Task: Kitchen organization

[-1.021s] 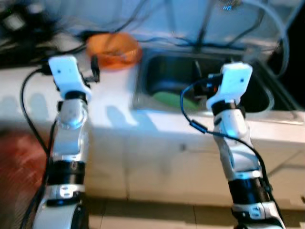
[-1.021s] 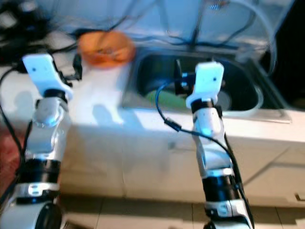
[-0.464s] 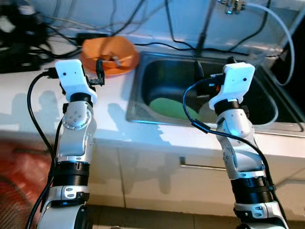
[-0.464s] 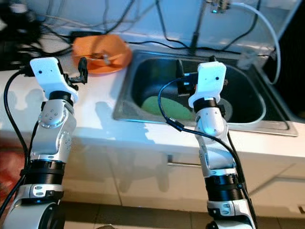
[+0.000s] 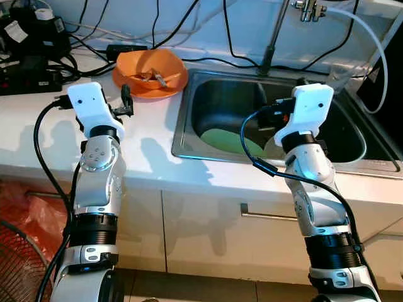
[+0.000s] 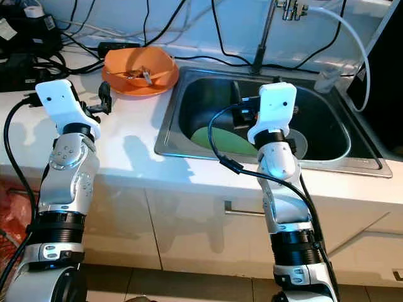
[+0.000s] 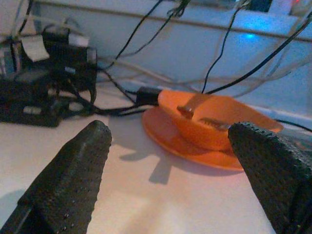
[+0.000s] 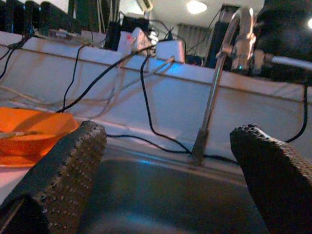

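An orange bowl [image 5: 150, 68] holding utensils sits on an orange plate at the back of the white counter [image 5: 141, 145], left of the steel sink [image 5: 182, 129]. A green plate [image 5: 228, 141] lies in the sink. My left gripper [image 5: 126, 102] is raised over the counter just in front of the bowl, open and empty; in the left wrist view the bowl [image 7: 214, 124] lies ahead between its fingertips [image 7: 73, 170]. My right gripper [image 5: 267, 112] hovers over the sink, open and empty, facing the faucet [image 8: 214, 92].
Black power bricks and tangled cables [image 5: 31, 47] crowd the counter's back left. A white hose [image 5: 371, 38] loops at the right. A pale round dish [image 6: 297, 142] lies in the sink beside the green plate. A red plastic bag and a round wire grille stand on the floor at left.
The head camera has shifted and the blur has cleared. Both grippers hold much the same open poses over the counter and the sink.
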Tool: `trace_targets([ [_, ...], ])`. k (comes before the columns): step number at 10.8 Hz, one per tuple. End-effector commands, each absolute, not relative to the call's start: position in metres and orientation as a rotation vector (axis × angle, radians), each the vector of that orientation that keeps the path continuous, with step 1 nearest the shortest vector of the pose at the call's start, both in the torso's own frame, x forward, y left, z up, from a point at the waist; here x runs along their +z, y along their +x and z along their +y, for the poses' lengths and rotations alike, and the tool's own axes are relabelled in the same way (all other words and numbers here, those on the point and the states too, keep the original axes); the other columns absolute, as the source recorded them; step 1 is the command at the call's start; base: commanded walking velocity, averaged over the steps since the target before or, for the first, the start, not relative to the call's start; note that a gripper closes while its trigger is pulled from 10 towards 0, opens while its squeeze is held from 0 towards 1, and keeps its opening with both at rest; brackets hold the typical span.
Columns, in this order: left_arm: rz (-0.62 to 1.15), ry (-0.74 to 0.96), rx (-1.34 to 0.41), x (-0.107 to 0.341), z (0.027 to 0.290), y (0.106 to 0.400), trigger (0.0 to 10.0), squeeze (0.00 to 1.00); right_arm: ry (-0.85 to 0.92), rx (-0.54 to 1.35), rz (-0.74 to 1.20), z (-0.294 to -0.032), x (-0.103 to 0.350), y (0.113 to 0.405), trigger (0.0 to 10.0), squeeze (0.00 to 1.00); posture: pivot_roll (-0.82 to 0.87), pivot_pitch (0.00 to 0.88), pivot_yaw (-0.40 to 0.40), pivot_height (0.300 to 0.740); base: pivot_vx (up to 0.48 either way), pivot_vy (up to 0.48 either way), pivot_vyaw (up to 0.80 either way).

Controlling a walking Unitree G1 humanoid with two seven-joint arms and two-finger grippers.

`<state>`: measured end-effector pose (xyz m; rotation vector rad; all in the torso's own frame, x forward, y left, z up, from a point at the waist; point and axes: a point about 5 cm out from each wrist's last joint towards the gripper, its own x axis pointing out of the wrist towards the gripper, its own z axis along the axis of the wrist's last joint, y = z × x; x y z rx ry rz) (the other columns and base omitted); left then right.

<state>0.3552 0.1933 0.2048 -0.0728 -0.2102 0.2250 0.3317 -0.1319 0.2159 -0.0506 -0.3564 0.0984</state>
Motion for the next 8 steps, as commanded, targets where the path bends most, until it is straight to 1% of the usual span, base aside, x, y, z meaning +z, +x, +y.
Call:
trace_targets([
  [1,-0.171,-0.093,0.229,0.199,0.192,0.356,10.0,0.0,-0.042,0.102,-0.364,-0.133,0.22,0.329,10.0,0.0,-0.01,0.061,-0.059,0.74,0.0,0.0,0.0],
  [2,-0.155,-0.095,0.228,0.196,0.193,0.356,10.0,0.0,-0.036,0.106,-0.355,-0.132,0.218,0.326,10.0,0.0,-0.02,0.079,-0.058,0.74,0.0,0.0,0.0],
  [4,-0.078,-0.171,0.232,0.184,0.194,0.355,10.0,0.0,-0.017,0.111,-0.333,-0.131,0.214,0.319,10.0,0.0,-0.02,0.116,-0.063,0.74,0.0,0.0,0.0],
  [6,-0.027,-0.229,0.265,0.173,0.203,0.349,10.0,0.0,-0.005,0.127,-0.3,-0.13,0.209,0.31,10.0,0.0,-0.03,0.176,-0.081,0.74,0.0,0.0,0.0],
  [8,0.014,-0.274,0.282,0.162,0.208,0.345,10.0,0.0,0.034,0.166,-0.253,-0.123,0.204,0.302,10.0,0.0,-0.04,0.199,-0.104,0.74,0.0,0.0,0.0],
])
